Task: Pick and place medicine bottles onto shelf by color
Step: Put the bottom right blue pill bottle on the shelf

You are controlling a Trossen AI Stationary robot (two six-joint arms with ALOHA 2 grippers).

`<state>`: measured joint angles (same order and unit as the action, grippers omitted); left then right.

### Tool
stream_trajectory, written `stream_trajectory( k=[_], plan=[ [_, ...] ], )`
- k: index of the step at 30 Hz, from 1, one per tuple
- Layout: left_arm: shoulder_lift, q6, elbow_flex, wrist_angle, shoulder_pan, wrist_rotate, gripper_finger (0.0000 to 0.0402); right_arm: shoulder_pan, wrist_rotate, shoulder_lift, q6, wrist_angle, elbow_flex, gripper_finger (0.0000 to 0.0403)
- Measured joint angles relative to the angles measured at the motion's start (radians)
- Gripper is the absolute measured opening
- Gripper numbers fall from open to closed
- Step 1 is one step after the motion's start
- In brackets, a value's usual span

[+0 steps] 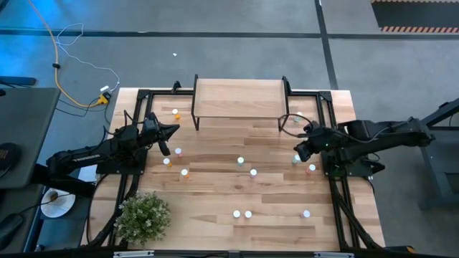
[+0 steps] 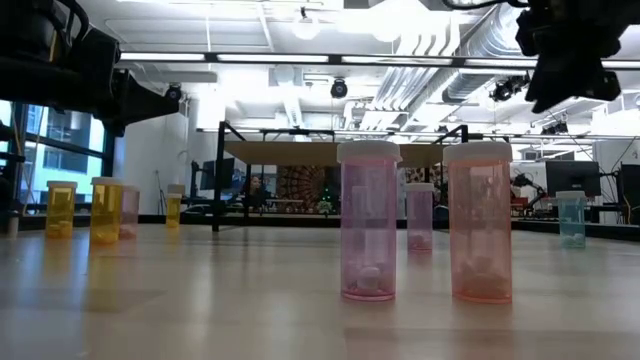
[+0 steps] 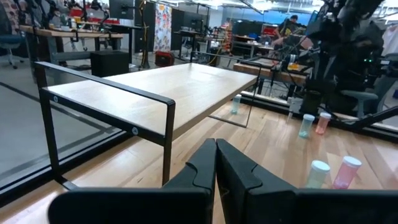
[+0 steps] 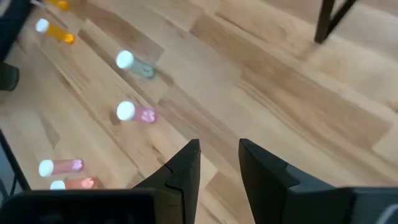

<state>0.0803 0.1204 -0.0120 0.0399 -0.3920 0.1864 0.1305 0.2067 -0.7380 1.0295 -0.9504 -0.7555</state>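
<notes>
**Little bottles on the wood, my two grippers up in the air**

My left gripper (image 1: 174,130) hangs near the left front leg of the shelf (image 1: 240,98). Its two dark fingers (image 3: 205,163) are pressed flat together, with nothing between them. My right gripper (image 1: 300,153) hangs over the right side of the table (image 1: 215,186). Its fingers (image 4: 186,163) stand a little apart and hold nothing.

The shelf is a flat, smooth board of pale wood on thin black metal legs (image 3: 169,143). It stands at the far edge of the table, and its top is bare. The table is made of long wood strips, some light and some darker.

The medicine bottles are small round tubes of see-through plastic with white caps. All stand on the table. Orange ones (image 2: 106,211) are on the left. A pink one (image 2: 368,221) and a reddish one (image 2: 480,222) stand side by side at the near edge. A pale green one (image 2: 571,219) is on the right, near my right gripper. A bushy green plant (image 1: 143,216) sits at the near left corner.
</notes>
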Motion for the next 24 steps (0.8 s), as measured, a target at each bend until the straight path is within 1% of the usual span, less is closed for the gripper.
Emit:
stream_trajectory(
  k=[7,12,18,24],
  plan=[
    [0.000,0.000,0.000,-0.001,0.000,0.000,0.0000,0.121,0.102,-0.020,0.182,-0.116,0.000,0.0103],
    [0.000,0.000,0.000,-0.001,0.000,0.000,0.0000,0.181,0.115,-0.023,0.272,-0.161,0.000,0.0103],
    [0.000,0.000,0.000,-0.001,0.000,0.000,0.0000,0.205,0.125,-0.022,0.280,-0.168,0.001,0.0103],
    [0.000,0.000,0.000,-0.001,0.000,0.000,0.0000,0.204,0.071,-0.023,0.276,-0.208,0.001,0.0103]
  ],
)
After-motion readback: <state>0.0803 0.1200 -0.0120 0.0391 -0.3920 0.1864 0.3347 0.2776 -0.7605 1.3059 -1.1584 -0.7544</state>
